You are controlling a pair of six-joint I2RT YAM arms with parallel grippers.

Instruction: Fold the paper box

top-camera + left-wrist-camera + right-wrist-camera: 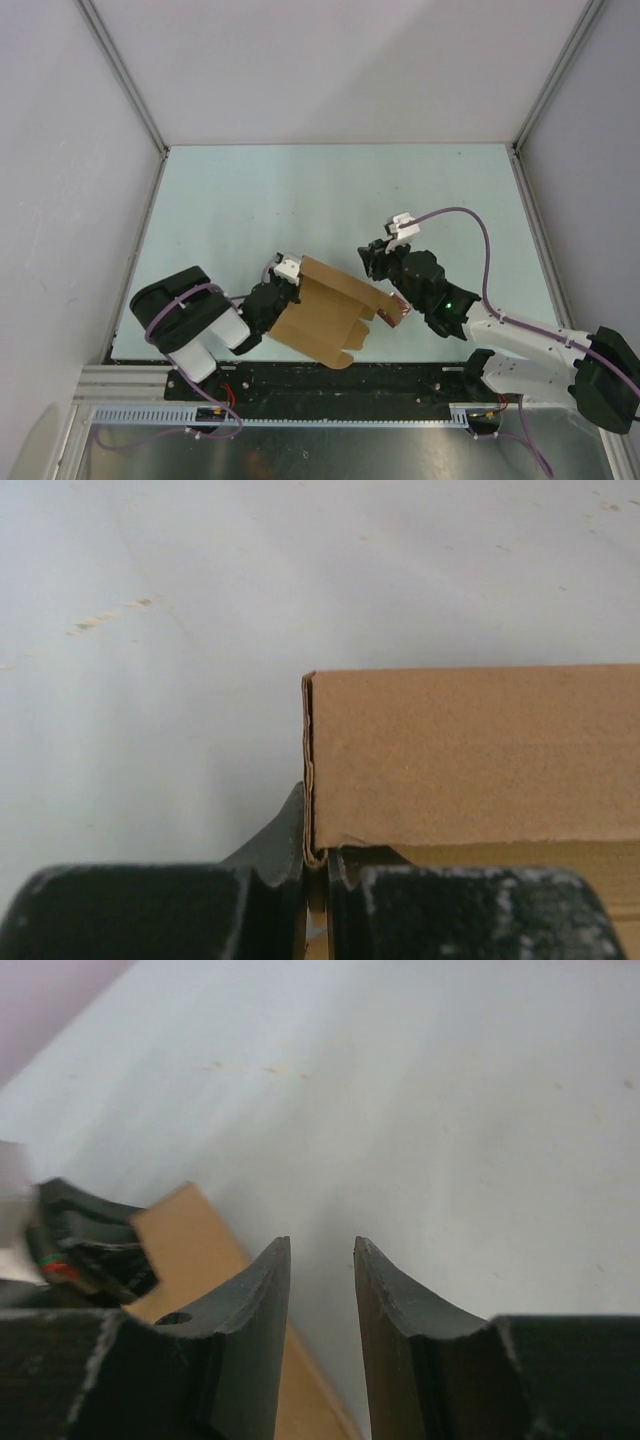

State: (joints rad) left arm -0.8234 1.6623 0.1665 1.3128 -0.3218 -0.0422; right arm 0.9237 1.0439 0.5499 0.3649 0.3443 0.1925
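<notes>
Brown kraft paper box (pixel 325 310), part-folded: one wall raised, other flaps splayed flat. It sits on the pale table (pixel 300 190) near the front edge, between the two arms. Left gripper (pixel 316 858) is pinched onto the end of an upright wall, card between its fingers. Right gripper (pixel 322 1260) hangs just beside the box's right end, fingers parted, nothing between them. Left wrist view cuts the box off at right. Reddish patch (pixel 396 313) by the right flap is unclear.
</notes>
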